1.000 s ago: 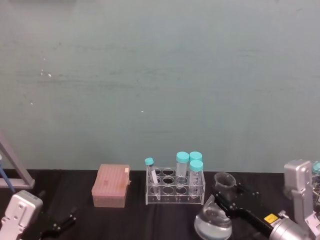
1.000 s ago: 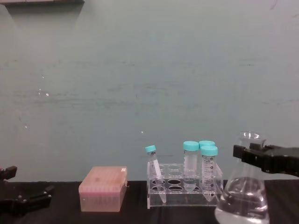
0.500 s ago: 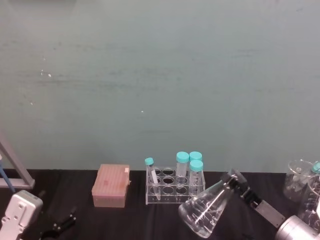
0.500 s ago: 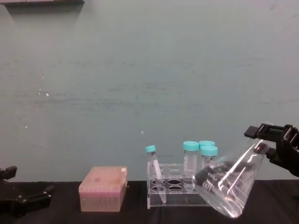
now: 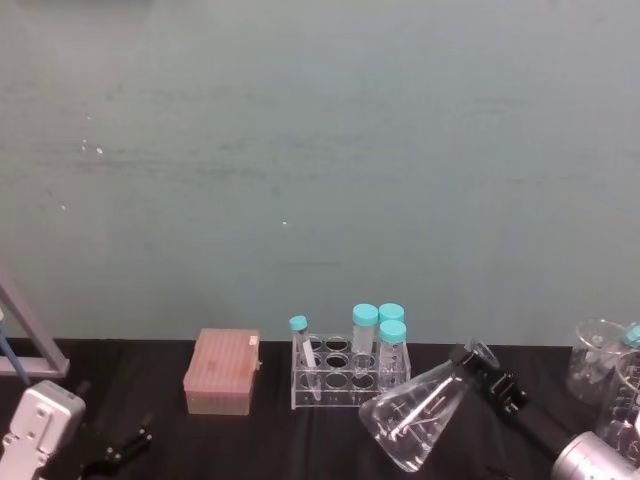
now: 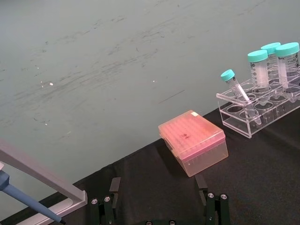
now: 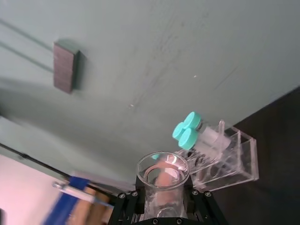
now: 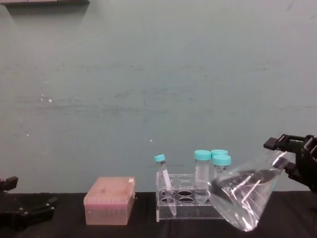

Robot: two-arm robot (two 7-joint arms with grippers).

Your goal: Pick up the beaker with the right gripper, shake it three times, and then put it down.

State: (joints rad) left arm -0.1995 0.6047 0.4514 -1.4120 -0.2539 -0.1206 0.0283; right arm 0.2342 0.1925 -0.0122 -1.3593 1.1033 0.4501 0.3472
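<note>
Right gripper [image 5: 487, 377] clamps the neck of the beaker [image 5: 413, 428], tilted beside the rack [image 5: 348, 385]; left gripper [image 6: 158, 186] sits open

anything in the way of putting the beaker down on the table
Nothing visible lies on the black table beneath it. The right gripper holds the beaker by the neck, tilted, its base toward the tube rack on the robot's left. That rack is the nearest thing to mind.
</note>
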